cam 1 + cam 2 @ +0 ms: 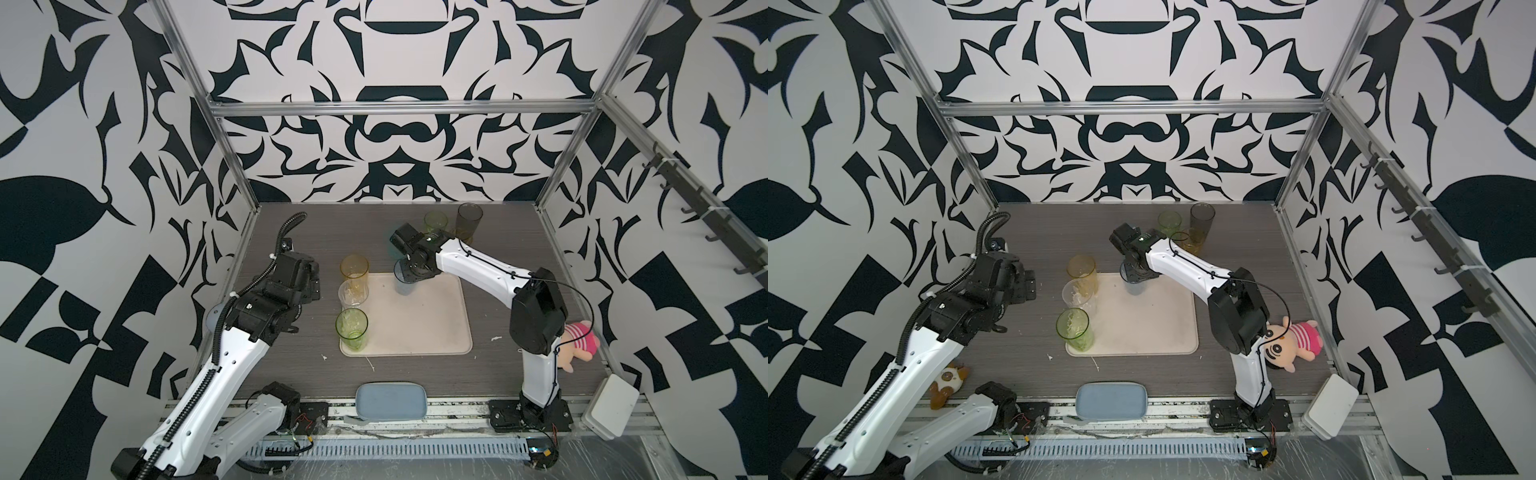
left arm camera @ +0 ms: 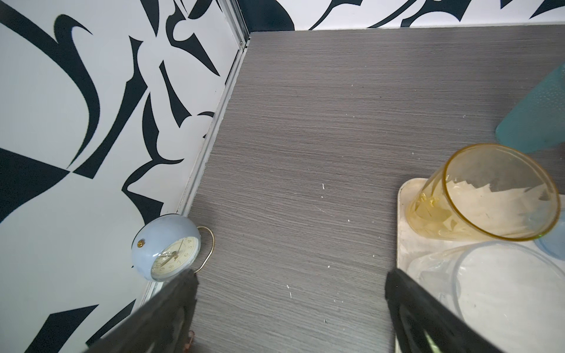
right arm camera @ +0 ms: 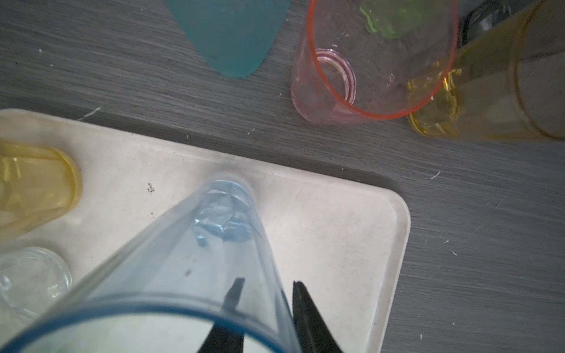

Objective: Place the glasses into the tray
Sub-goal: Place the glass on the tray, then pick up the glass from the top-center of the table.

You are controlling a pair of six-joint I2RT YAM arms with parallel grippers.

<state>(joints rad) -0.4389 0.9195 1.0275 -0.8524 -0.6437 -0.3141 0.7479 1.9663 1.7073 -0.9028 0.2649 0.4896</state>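
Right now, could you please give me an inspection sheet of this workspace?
Surface: grey table, small white specks.
Job's things: tray holds amber glass, colourless glass, green glass, blue glass; smoky glass, pale green glass, pink glass, teal glass, second amber glass stand outside it.
Clutter: clock, doll, small plush toy, blue-grey pad, white box.
Grippers: left gripper open, empty; right gripper astride blue glass wall, jaws parted.
Cables: black conduit on left arm; thin cable loops by doll.
Surroundings: patterned walls, hook rail.

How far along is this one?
Done: amber tumbler, clear tumbler and green tumbler stand in the tray. In hand: blue tumbler, set down there, right hand straddling its wall, jaws parted. Left on the table: teal, pink, far green, smoky grey, yellow tumblers.
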